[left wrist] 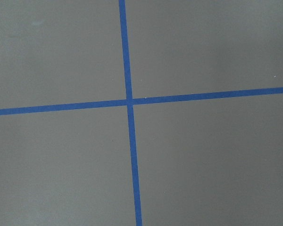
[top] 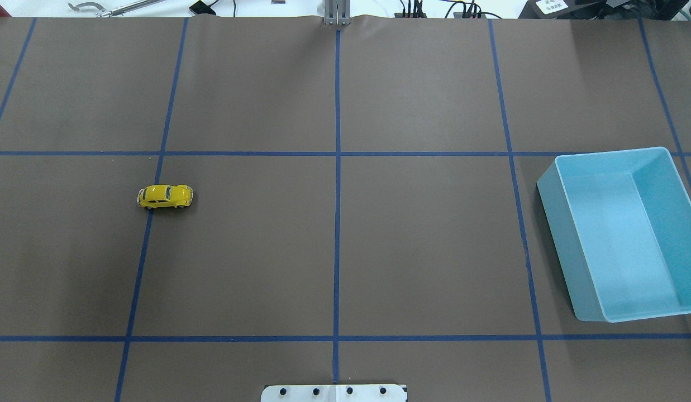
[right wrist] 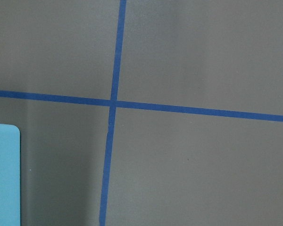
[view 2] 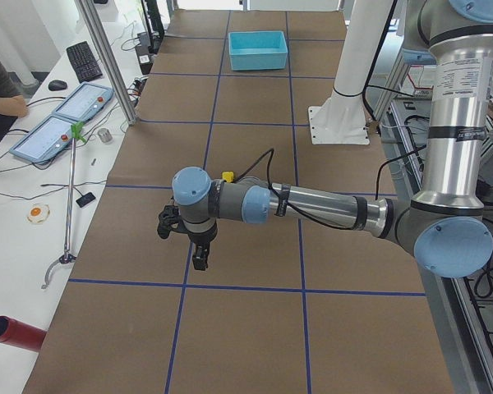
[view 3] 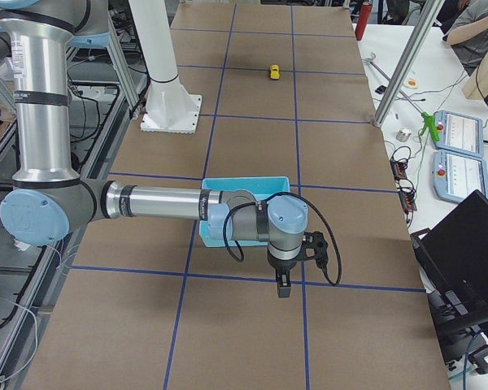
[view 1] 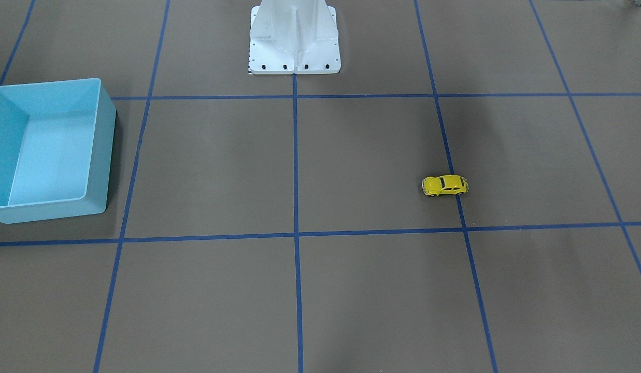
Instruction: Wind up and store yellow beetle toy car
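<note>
We see bright, even overhead light on the brown table [top: 423, 245], with soft broad shadows and a narrow dark one beside the light-blue bin [view 1: 100, 155]. The yellow beetle toy car [top: 165, 196] is sharp and glossy; the wrist views look slightly soft.

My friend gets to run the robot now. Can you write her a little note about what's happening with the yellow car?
Left hand: hovers over bare table, not on the yellow beetle toy car; open or shut, cannot tell.
Right hand: hovers beside the light-blue bin; cannot tell either.
Car: on the table, across a blue tape line, robot's left side.
Bin: empty, robot's right side.
Done: nothing visible.
Left: grasp the car, wind it, put it in the bin.
</note>
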Controlling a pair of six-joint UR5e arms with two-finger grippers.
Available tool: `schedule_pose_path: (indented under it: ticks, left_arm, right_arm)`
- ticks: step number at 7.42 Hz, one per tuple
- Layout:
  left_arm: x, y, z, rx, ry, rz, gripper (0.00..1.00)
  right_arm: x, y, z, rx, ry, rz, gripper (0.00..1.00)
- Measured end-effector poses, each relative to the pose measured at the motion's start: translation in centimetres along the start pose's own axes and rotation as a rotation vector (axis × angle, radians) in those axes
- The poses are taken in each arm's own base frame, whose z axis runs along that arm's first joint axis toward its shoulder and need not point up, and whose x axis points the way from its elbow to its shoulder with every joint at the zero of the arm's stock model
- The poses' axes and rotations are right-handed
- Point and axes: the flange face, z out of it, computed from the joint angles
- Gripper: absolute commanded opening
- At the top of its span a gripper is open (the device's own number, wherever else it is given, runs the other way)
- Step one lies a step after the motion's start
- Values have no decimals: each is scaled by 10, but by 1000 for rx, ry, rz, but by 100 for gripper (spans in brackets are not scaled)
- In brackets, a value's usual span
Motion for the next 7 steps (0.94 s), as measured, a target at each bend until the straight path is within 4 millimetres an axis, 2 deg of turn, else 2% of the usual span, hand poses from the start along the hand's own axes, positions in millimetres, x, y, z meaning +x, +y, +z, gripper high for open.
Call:
schedule_pose_path:
  ticks: [4, 7]
  left_arm:
    - [-3, 9, 3, -2, 13, -7, 100]
    - [7, 3, -5, 19, 14, 19, 100]
  right_arm:
    - [0, 0, 0, 0, 1, 0, 100]
    - [2, 1, 2, -4, 1, 3, 100]
